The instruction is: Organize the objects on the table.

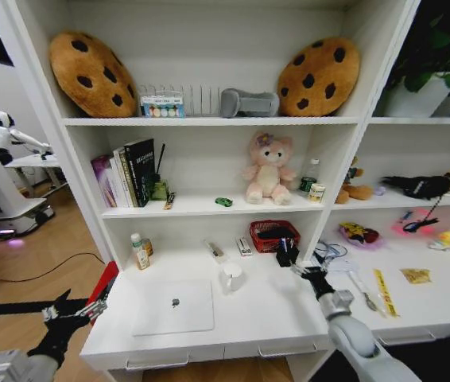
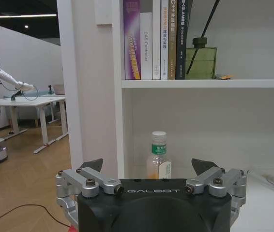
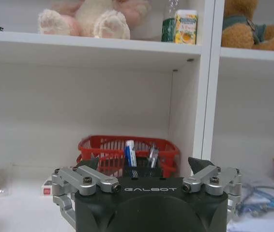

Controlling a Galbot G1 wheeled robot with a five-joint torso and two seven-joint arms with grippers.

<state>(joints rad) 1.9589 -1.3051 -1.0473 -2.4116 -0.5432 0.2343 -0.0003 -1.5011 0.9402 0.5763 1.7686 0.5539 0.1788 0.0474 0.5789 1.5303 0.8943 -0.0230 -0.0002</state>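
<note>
Laptop lying closed on the worktop [image 1: 289, 318], between both grippers.
Left gripper [image 1: 72, 312] hovering nearer, off the laptop's [image 1: 174, 306] left edge, jaws open; right gripper [image 1: 308, 273] facing the red basket [image 1: 269, 235], jaws open.

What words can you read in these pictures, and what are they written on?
"GALBOT" on the left end effector, on its black body.
"GALBOT" on the right end effector, on its black body too.
"DAS Controller" on the white book spine.
The other book spines, the bottle label and the yellow carton on the shelf carry print too small or blurred to read.
</note>
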